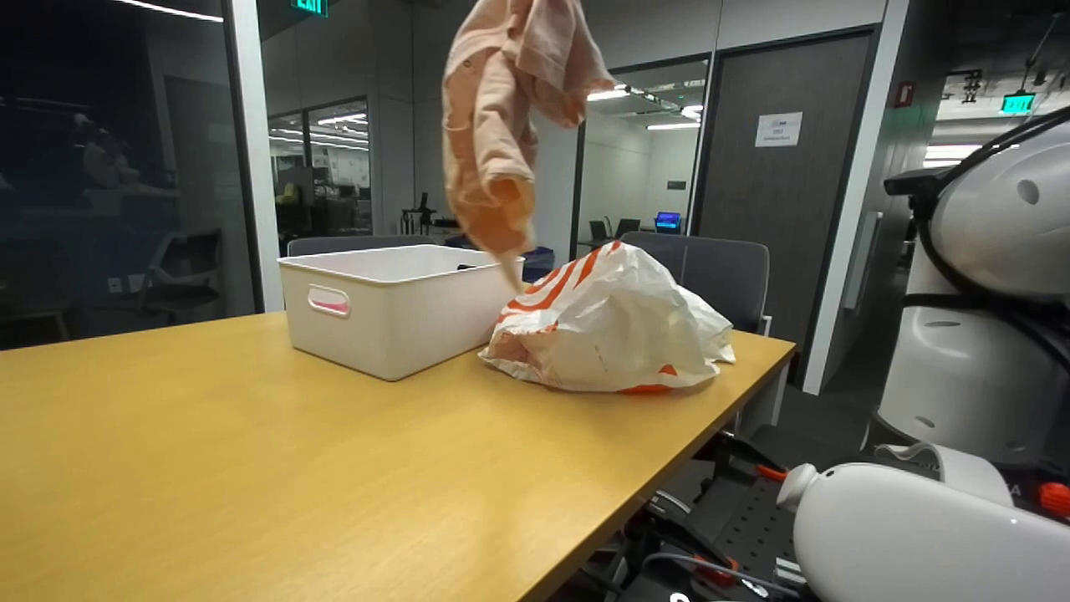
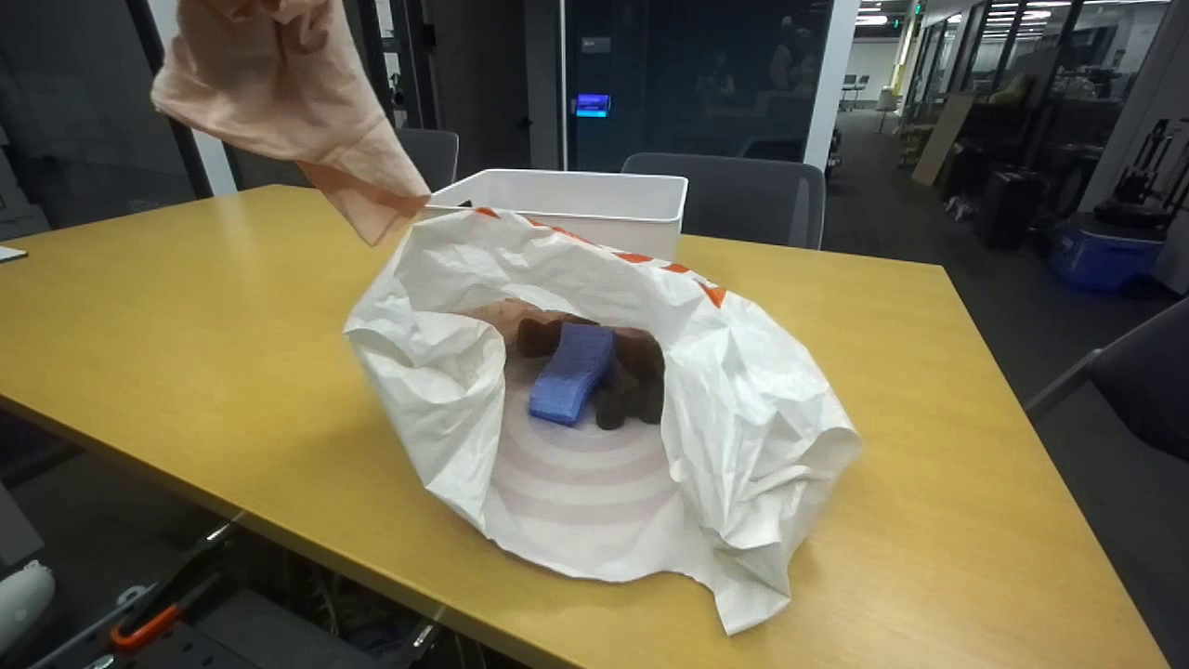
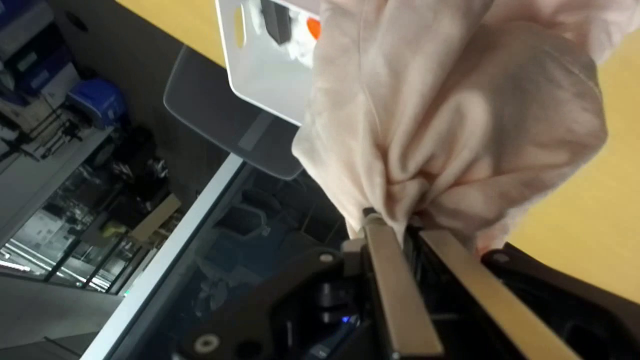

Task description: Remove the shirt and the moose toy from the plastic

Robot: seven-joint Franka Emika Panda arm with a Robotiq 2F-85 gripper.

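Pinching a gathered fold of the pale peach-pink cloth shirt (image 3: 450, 115), the fingers (image 3: 402, 295) are closed on it. Step looks like clearing the shirt from the crumpled white-and-orange plastic bag (image 2: 752, 400); shirt hangs aloft, lower tip by the bag's rim, contact unclear. Best: raise until the tail clears, move aside slowly so cloth doesn't drag the bag, lower well inside the edges of the yellow wooden surface (image 1: 251, 435), let go only once cloth rests. Bag lies near the robot-side edge, mouth roughly facing it. Inside: brown plush toy (image 2: 636, 386), probably the moose, left to remove, overlapped by a flat blue strip (image 2: 571, 376). Toward the opposite edge, white rectangular plastic bin (image 1: 443, 322): dark block (image 3: 276, 22), orange piece (image 3: 314, 27), something white (image 3: 302, 50), identities unclear.
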